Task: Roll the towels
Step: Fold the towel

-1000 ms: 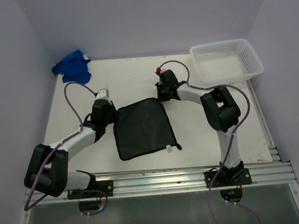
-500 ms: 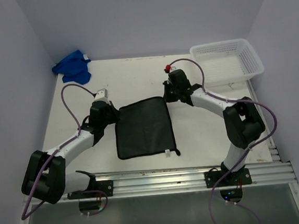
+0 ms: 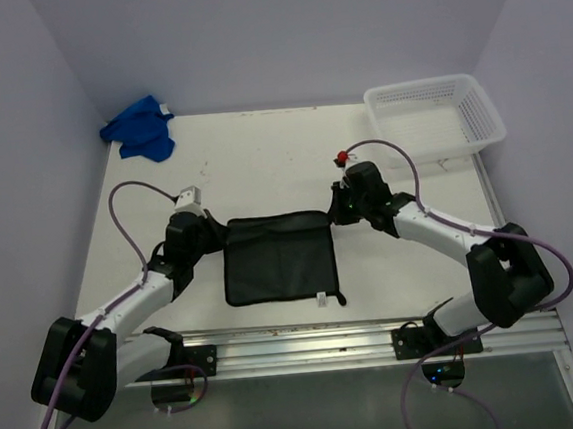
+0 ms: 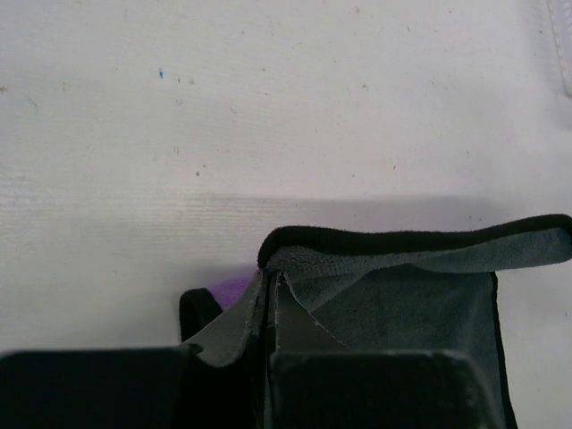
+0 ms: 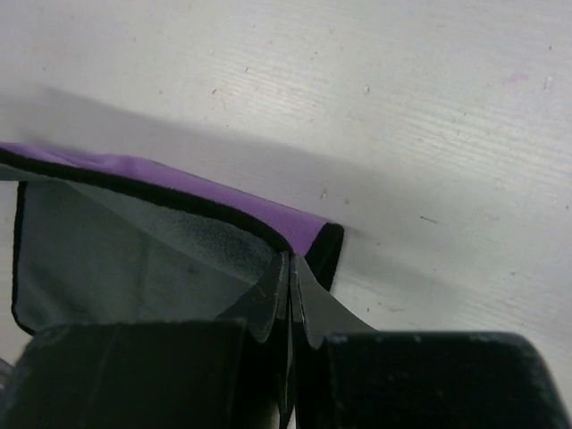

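The left gripper (image 3: 218, 233) is clamped tight on one far corner of the dark purple-to-black soft cloth towel (image 3: 276, 261). The fabric is pinched between its black fingers (image 4: 375, 393) with no gap showing. The right gripper (image 3: 332, 210) is pinched closed on the other far corner in the same way.

Between the two sets of jaws the towel's far edge runs as a straight, doubled-over band, raised a little off the white tabletop (image 3: 261, 156). In both wrist views a black hem curls over just ahead of the jaws, the grey nap faces the camera, and a strip of brighter purple shows beneath the fold. From the jaws back toward the arm bases, the rest of the towel lies flat on the table. A small white tag (image 3: 321, 296) sits at its near edge, on the right gripper's side.

The bright royal blue cloth towel (image 3: 139, 129) lies crumpled well beyond the left jaws, at the table's far corner against the wall, well apart from both grippers. A white plastic mesh basket (image 3: 486, 122) sits beyond and outward of the right jaws, at the opposite far corner, apart from that gripper.
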Tool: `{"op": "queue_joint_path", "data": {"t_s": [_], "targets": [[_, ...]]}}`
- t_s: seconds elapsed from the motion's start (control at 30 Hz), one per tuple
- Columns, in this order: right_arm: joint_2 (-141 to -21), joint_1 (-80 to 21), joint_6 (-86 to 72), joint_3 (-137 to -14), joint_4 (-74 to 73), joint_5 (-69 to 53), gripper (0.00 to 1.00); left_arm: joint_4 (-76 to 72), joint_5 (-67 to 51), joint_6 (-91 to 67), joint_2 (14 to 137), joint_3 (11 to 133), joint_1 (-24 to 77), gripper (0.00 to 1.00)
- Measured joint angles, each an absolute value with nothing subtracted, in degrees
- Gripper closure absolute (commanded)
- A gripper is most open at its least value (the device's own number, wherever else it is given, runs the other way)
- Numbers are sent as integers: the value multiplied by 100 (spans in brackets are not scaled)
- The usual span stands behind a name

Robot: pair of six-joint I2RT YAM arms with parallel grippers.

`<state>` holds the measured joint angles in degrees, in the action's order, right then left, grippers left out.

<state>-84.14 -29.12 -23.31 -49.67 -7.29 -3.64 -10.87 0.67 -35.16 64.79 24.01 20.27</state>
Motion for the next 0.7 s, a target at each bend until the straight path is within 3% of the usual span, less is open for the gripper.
{"op": "queue_joint_path", "data": {"t_s": [0.37,0.7], "targets": [[-7026,-2995,-2421,-4058,-554,-731,100,-1111,-3,-3564,5749,1931,2032,100],[-6462,-3183,-2425,-3559,-642,-862,100,-1103,-266,-3752,5332,1516,2032,100]]}}
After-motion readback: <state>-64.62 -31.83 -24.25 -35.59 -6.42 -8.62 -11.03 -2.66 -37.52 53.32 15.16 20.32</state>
